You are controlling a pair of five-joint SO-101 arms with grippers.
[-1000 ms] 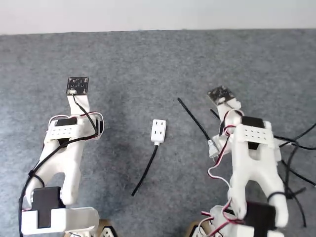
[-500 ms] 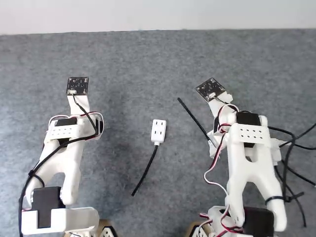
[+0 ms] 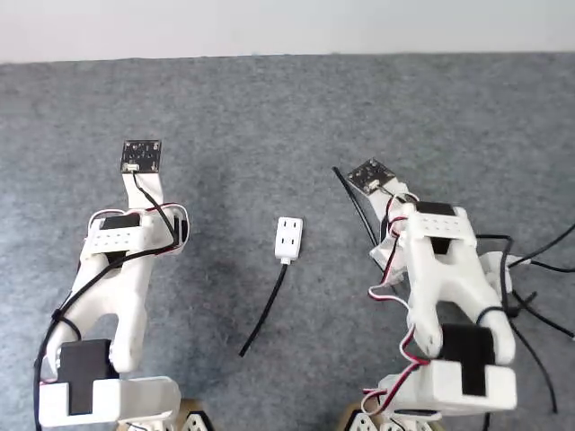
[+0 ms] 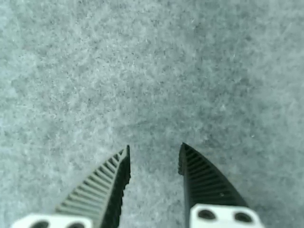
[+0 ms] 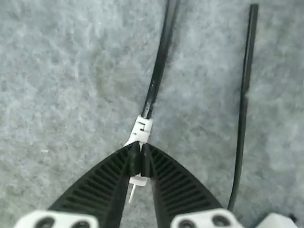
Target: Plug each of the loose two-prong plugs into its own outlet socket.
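High view looks down over the table [image 3: 269, 108]; wrist views sit close above

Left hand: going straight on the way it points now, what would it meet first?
Probably the grey mat itself: the open left hand points at it, with nothing in between as far as its wrist view tells.

No readable text, number or sign is showing on anything; the white plug [image 5: 143, 129] is carrying a small dark mark on its body, but it is too small to make out
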